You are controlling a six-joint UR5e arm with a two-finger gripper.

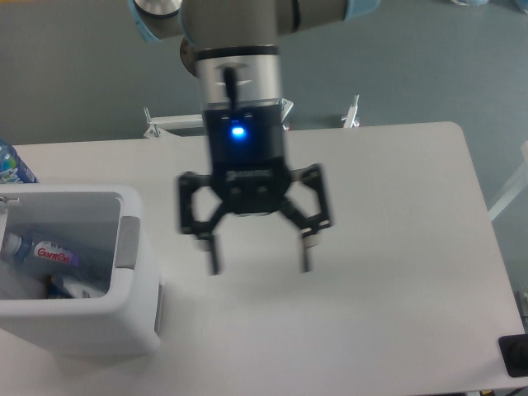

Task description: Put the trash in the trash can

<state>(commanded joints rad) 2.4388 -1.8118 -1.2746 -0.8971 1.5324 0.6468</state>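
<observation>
The white trash can (136,285) stands at the table's left front, with a grey tab on its right rim. Inside it lies a clear plastic bottle (45,252) with a red-lettered label, and more trash shows dimly beneath it. My gripper (258,262) hangs open over the middle of the table, well to the right of the can, with nothing between its fingers. It is blurred by motion. The crumpled white wrapper cannot be made out.
A blue bottle with a blue-green label (10,163) stands at the far left edge behind the can. A small black object (515,355) sits at the table's front right corner. The arm's white base (239,115) is behind the far edge.
</observation>
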